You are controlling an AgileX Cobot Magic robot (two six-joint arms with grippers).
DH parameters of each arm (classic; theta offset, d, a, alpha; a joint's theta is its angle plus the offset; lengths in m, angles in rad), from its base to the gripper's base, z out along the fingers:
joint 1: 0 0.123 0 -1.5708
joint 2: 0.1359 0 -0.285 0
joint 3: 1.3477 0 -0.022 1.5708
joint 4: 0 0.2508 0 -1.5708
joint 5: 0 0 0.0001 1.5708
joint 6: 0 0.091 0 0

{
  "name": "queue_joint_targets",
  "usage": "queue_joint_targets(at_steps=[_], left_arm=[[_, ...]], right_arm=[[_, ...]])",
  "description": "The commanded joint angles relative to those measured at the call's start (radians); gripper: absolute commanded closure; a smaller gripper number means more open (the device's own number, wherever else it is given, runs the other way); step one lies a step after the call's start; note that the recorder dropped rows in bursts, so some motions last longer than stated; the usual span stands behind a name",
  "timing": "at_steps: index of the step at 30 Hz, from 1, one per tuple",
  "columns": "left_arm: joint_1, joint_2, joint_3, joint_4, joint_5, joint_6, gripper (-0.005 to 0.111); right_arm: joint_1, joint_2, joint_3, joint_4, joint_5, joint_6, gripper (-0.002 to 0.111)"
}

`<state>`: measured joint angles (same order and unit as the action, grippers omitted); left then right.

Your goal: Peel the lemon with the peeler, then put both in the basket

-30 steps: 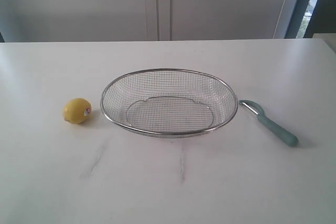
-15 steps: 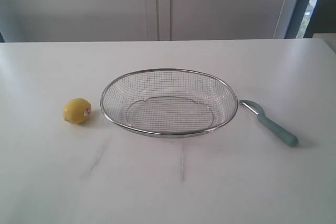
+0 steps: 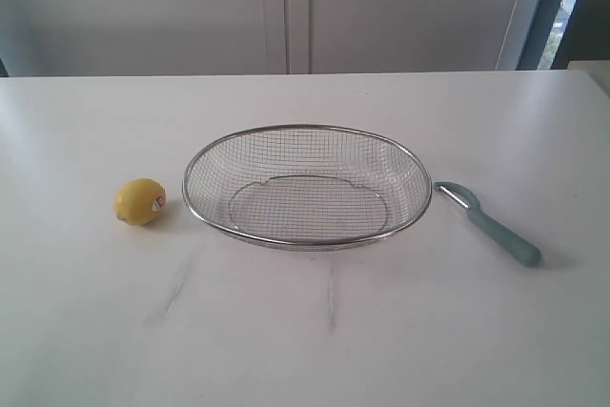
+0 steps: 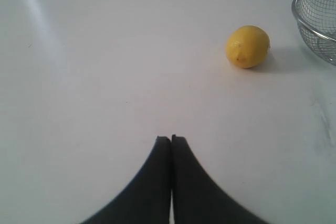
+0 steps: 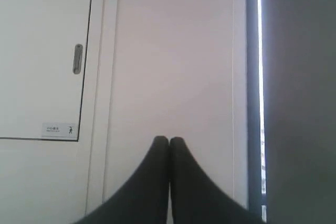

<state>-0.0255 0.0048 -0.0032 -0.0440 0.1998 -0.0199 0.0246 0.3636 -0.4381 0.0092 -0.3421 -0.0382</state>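
1. At the centre of the table sits the basket, empty, neither arm over it.
2. Right of the basket, just beside its rim, the peeler lies flat, blade head toward the basket, handle slanting away; the right gripper, pinched closed and empty, faces a wall.
3. Left of the basket, near it, rests the lemon; the left gripper, closed on nothing, is likely nearer, lemon ahead toward the basket side.

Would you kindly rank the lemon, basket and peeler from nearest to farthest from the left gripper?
1. Lemon, ahead of the shut left gripper in the left wrist view.
2. Basket, past the lemon.
3. Peeler, beyond the basket's other side in the exterior view.
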Motion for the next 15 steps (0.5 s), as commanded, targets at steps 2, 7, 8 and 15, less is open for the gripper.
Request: queue_joint_targets(at_steps=[2, 7, 8, 15], left_arm=[[0.002, -0.005, 0.003, -0.010, 0.004, -0.003, 0.107], [0.002, -0.005, 0.003, -0.010, 0.004, -0.003, 0.107], [0.002, -0.005, 0.003, -0.010, 0.004, -0.003, 0.107], [0.002, -0.005, 0.003, -0.010, 0.004, -0.003, 0.107]], right_arm=[[0.005, 0.050, -0.057, 0.000, 0.074, 0.001, 0.108], [0.005, 0.077, -0.117, 0.000, 0.226, -0.006, 0.108], [0.005, 0.081, -0.126, 0.000, 0.246, -0.008, 0.108], [0.005, 0.128, -0.212, 0.000, 0.392, -0.008, 0.108]])
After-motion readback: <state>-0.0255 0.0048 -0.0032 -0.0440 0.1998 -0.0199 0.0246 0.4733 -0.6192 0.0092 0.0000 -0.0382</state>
